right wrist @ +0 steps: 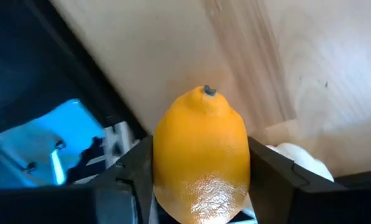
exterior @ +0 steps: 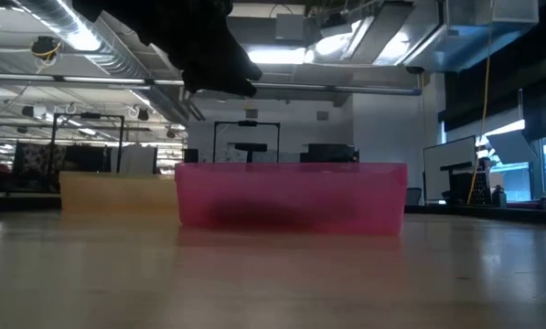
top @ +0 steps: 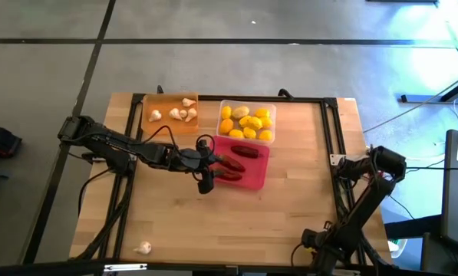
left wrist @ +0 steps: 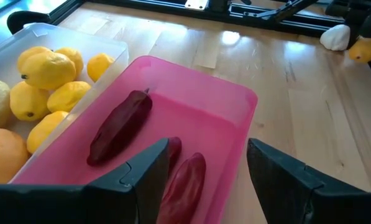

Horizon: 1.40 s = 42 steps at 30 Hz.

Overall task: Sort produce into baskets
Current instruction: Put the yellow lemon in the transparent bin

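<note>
The pink tray (top: 253, 181) holds dark red chili peppers (left wrist: 120, 127). My left gripper (left wrist: 201, 180) hangs open and empty over the tray's near left part (top: 208, 175), above two of the peppers. The clear tray (top: 222, 106) holds several lemons (left wrist: 47, 70). The orange tray (top: 167, 125) holds garlic bulbs (top: 184, 113). My right gripper (right wrist: 201, 165), low at the table's near right (top: 311, 238), is shut on a lemon (right wrist: 201, 155). A garlic bulb (right wrist: 300, 160) lies right beside it. My right gripper pinches the lemon's two long sides (right wrist: 238, 155) between its two fingers, around the lemon's middle. The fingers lie along the lemon, whose stem end (right wrist: 208, 92) points away from the wrist. Whether the lemon is clear of the table, I cannot tell.
Another garlic bulb (top: 143, 248) lies on the wood at the table's near left corner. A black frame rail (top: 328, 130) runs along the table's far and right sides. In the low view the pink tray (exterior: 291, 194) stands in front, the orange tray (exterior: 117, 194) to its left.
</note>
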{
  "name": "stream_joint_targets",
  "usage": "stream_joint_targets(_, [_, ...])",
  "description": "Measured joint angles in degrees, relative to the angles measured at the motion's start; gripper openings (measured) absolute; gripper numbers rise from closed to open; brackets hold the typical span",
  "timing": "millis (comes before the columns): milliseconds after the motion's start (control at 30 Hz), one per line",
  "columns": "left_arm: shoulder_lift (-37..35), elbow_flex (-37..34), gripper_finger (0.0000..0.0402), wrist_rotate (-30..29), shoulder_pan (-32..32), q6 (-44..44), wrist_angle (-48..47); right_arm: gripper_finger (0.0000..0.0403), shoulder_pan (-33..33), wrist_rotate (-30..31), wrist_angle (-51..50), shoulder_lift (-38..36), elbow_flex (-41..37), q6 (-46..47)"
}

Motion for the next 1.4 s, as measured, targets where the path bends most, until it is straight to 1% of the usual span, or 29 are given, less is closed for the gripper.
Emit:
stream_joint_targets(67, [0.0, 0.0, 0.0210, 0.0, 0.0, 0.0, 0.0, 0.0191, -0.7, 1.1, 0.0, -1.3, 0.0, 0.0])
stream_joint_targets(200, [0.0, 0.0, 0.0210, 0.0, 0.0, 0.0, 0.0, 0.0181, -1.5, 3.5, -0.5, -3.8, 0.0, -0.7])
stream_joint_targets(333, [0.0, 0.0, 0.0210, 0.0, 0.0, 0.0, 0.0, 0.0179, -2.3, 6.0, -3.8, -6.7, 0.0, -1.4])
stream_joint_targets(567, [0.0, 0.0, 0.0210, 0.0, 0.0, 0.0, 0.0, 0.0179, -5.4, 12.9, -15.6, -12.7, 0.0, -8.0])
stream_joint_targets(767, [0.0, 0.0, 0.0210, 0.0, 0.0, 0.0, 0.0, 0.0179, -11.4, 21.3, -22.7, -17.3, 0.0, -15.9])
stream_joint_targets(1000, [0.0, 0.0, 0.0210, 0.0, 0.0, 0.0, 0.0, 0.0178, -19.9, 33.4, -24.3, -19.5, 0.0, -30.9])
stream_joint_targets(1200, [0.0, 0.0, 0.0210, 0.0, 0.0, 0.1, 0.0, 0.0178, -28.8, 39.8, -23.9, -19.5, 0.0, -43.2])
stream_joint_targets(1300, [0.0, 0.0, 0.0210, 0.0, 0.0, 1.0, 0.0, 0.0178, -33.4, 41.9, -23.9, -19.5, 0.0, -48.7])
stream_joint_targets(1400, [0.0, 0.0, 0.0210, 0.0, 0.0, 2.5, 0.0, 0.0178, -38.5, 42.6, -22.5, -19.5, 0.0, -53.9])
